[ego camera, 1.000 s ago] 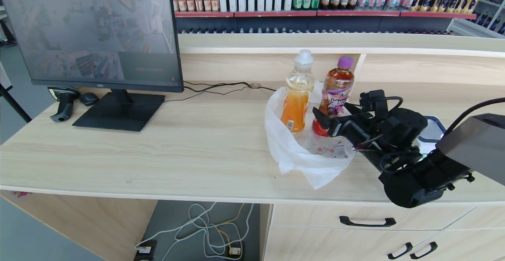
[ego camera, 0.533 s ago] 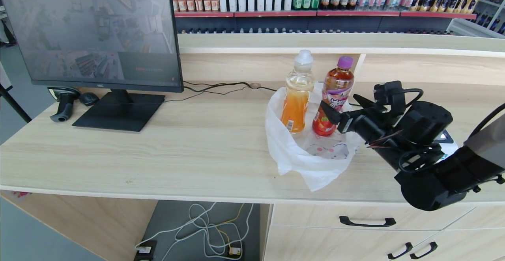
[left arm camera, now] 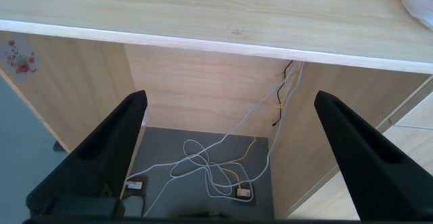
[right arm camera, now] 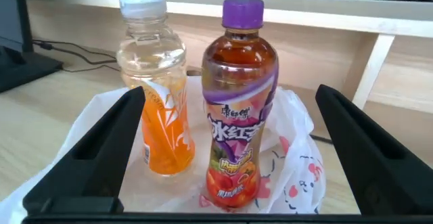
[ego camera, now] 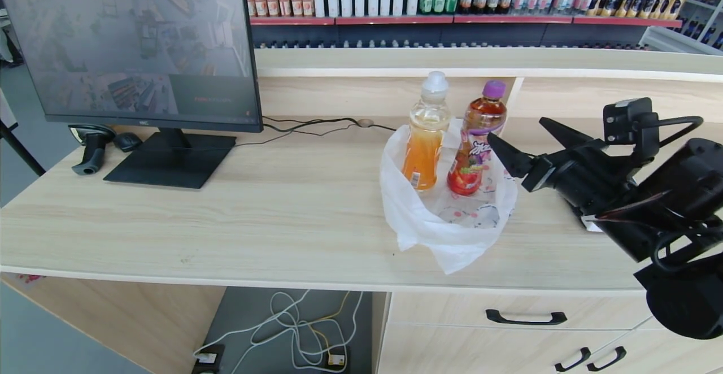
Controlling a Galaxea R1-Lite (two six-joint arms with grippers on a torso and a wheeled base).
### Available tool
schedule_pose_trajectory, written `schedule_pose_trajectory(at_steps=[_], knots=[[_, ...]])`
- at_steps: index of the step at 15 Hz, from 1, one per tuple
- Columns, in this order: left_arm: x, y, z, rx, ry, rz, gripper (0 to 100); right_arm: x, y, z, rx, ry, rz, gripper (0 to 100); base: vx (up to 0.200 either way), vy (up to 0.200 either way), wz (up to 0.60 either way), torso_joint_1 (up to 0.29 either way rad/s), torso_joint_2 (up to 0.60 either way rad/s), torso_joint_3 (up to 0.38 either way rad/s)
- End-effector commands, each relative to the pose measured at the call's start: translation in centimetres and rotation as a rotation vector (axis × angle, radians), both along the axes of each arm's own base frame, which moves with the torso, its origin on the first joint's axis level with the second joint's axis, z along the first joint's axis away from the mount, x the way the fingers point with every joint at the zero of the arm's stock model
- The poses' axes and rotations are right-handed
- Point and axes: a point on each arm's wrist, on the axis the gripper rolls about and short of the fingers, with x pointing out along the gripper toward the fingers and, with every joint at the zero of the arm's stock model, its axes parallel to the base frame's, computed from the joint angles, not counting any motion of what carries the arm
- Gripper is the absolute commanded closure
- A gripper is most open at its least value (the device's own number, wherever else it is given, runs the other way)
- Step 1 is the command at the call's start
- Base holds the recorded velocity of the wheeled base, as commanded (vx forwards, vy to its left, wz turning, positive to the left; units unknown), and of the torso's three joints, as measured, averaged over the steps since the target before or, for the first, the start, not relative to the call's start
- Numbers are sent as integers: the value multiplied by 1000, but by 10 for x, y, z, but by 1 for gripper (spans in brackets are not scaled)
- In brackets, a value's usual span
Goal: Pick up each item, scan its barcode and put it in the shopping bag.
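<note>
Standing wide apart with nothing between them, the jaws of the right gripper point toward the purple-capped bottle. Its black fingers stop short of the bottle, which stands ahead of the tips rather than between them.

The purple-capped bottle holds a red-brown drink. It stands upright inside the shopping bag, a white plastic one with a small red print, slumped open on the counter. Just to its left in the same bag stands the white-capped bottle, also upright and partly filled with orange drink. The two bottles are close together, and I cannot tell whether they touch.

The left gripper is likewise spread wide and empty. It hangs in front of the counter, facing the open bay underneath, where loose cables lie on the grey floor.

Farther left on the counter, a monitor stands on a flat black foot. The black barcode scanner sits just left of that foot, with a mouse beside it. Drawers with black handles sit under the counter below the bag. Behind the counter, a shelf carries a long row of bottles.
</note>
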Motion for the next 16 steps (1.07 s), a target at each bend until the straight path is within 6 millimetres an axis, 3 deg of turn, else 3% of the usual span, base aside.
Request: schedule_pose_trajectory(at_steps=[1, 5, 9, 14, 16], knots=[[0, 0, 0, -1, 0, 1, 0, -27, -6, 0, -18, -14, 22, 0, 0, 0, 0, 0, 0, 0], [0, 0, 0, -2, 0, 2, 0, -36, -9, 5, -9, -23, 21, 0, 0, 0, 0, 0, 0, 0], [0, 0, 0, -4, 0, 2, 0, -40, -11, 3, -1, -10, 16, 0, 0, -200, 0, 2, 1, 6], [0, 0, 0, -7, 0, 2, 0, -39, -14, 15, 11, -58, 1, 0, 0, -200, 0, 9, 5, -1], [0, 0, 0, -7, 0, 2, 0, -38, -29, 16, 8, -63, -48, 0, 0, -200, 0, 5, 7, 2]])
